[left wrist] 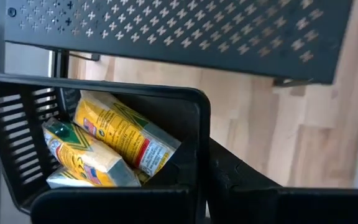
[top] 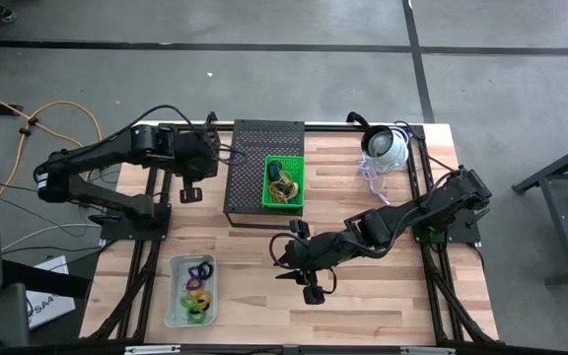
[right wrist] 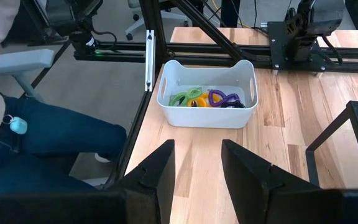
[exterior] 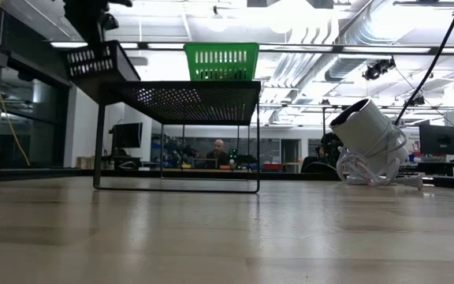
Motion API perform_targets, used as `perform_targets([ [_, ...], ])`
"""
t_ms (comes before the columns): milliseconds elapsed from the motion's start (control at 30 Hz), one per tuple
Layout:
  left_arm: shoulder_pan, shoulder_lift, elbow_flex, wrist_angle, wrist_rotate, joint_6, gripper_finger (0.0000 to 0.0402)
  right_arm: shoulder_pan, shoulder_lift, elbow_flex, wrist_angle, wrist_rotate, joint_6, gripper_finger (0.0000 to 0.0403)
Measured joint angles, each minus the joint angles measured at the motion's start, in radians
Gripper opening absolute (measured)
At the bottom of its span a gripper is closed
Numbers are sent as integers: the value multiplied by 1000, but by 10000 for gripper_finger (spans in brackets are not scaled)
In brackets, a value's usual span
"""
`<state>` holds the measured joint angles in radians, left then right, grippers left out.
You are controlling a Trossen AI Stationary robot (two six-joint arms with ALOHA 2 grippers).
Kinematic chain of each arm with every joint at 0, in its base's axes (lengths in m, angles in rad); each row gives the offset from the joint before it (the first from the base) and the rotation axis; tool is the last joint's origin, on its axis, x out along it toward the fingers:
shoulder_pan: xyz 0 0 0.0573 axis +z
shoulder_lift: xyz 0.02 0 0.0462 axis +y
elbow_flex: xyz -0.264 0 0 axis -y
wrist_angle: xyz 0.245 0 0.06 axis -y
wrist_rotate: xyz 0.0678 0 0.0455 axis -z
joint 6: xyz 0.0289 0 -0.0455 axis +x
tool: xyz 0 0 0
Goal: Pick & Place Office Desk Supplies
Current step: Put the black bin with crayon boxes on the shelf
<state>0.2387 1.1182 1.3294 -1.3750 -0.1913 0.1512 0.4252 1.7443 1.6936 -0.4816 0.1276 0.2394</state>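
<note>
**Right gripper hangs empty over bare wood; supplies sit in three containers**

High view: the right gripper [top: 299, 277] is well above the table's [top: 383, 296] near middle, its fingers too small and dark here to read. The left gripper [top: 205, 158] is at the far left, beside the black mesh stand [top: 247, 168]; its tip is lost against the dark arm. A green basket [top: 284, 182] on the stand holds yellowish loops [top: 282, 185], tangled and hard to separate. A clear white tub [top: 192, 290] near the front left holds coloured loops [top: 198, 289], the tub's long side running front to back. A white dome device [top: 387, 148] lies at the far right.

Low view: only the left gripper shows. The green basket [exterior: 221, 61] sits atop the black stand [exterior: 180, 99], its contents hidden behind its wall.

Left wrist view: a black slotted basket [left wrist: 98, 155] holds yellow-and-white packets [left wrist: 114, 140], lying slanted, partly cut off by the rim. The left fingers are pressed together, though not clearly seen.

Right wrist view: the right fingers [right wrist: 157, 171] stand spread, nothing between them. Ahead, the white tub [right wrist: 207, 106] holds green, orange, purple and black loops [right wrist: 207, 98] in a row across its floor. A person's blue-clad leg [right wrist: 48, 137] shows beside the table.
</note>
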Motion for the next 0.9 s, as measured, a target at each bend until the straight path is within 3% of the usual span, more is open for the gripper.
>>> perform_targets([
  [300,-143,109,67,-3,0,-144,1,0,0,0,0,0,0,120],
  [633,-285,275,186,-1,-39,-171,1,0,0,0,0,0,0,120],
  [900,-323,350,220,31,-74,-171,1,0,0,0,0,0,0,120],
])
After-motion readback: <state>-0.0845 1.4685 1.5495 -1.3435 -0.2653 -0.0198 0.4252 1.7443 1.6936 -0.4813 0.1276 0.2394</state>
